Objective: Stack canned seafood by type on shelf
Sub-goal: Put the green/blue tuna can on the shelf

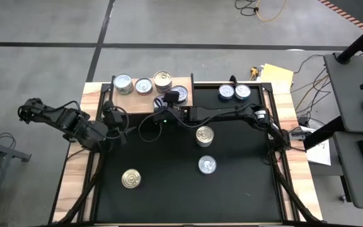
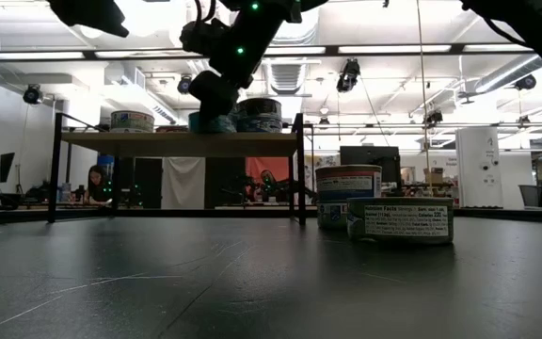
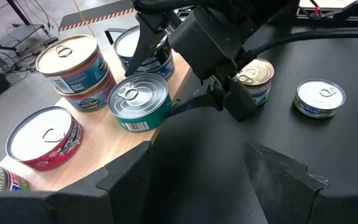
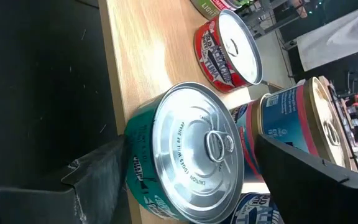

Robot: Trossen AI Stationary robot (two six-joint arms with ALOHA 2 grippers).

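Fingers [image 4: 92,174] of the right claw [image 4: 185,168] stand spread on either side of a teal tin [image 4: 185,155] resting on the shelf [image 4: 148,56]. High view: right claw [image 1: 167,107] at the shelf [image 1: 128,101] front, five tins [image 1: 205,135] on the tabletop [image 1: 169,189]. Left claw [image 1: 113,116] waits left of the shelf, its jaws part open

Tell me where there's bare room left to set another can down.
The black table is bare between the gold-topped can and the silver-topped can, and along its near edge. The shelf is crowded: cans line its back, and the right gripper straddles the teal can at its front.
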